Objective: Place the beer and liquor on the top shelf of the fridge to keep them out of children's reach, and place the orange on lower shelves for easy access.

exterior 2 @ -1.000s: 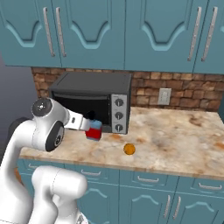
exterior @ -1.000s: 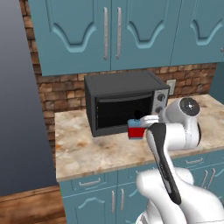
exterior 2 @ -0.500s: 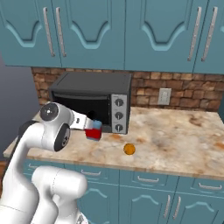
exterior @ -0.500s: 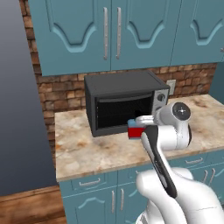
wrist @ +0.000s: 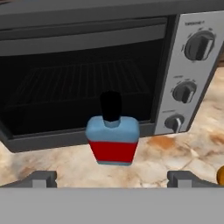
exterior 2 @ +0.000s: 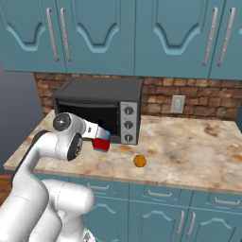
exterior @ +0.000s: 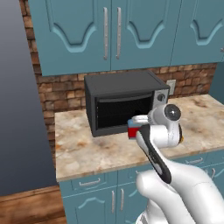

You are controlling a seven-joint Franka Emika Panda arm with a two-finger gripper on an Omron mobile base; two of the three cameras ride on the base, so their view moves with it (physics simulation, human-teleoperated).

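Observation:
The liquor (wrist: 113, 140), a squat red bottle with light blue shoulders and a black cap, stands upright on the counter in front of the oven door. It also shows past my hand as the liquor (exterior: 132, 131) (exterior 2: 100, 143). My gripper (wrist: 113, 178) is open and level with the bottle, one fingertip on each side and just short of it, holding nothing. The orange (exterior 2: 139, 161) lies on the counter to the right of the bottle, seen at the right edge as the orange (wrist: 221, 175). The fridge (exterior: 22, 109) shows as a tall grey side; its top shelf and the beer are out of view.
A black countertop oven (exterior: 124, 103) (exterior 2: 101, 106) with three knobs (wrist: 199, 46) stands close behind the bottle. Blue cabinets (exterior 2: 142, 33) hang above and a brick wall runs behind. The marble counter (exterior 2: 198, 151) stretches away to the right.
My arm has sunk and reached closer to the liquor bottle. The bottle and the orange have not moved, and the jaws stay open.

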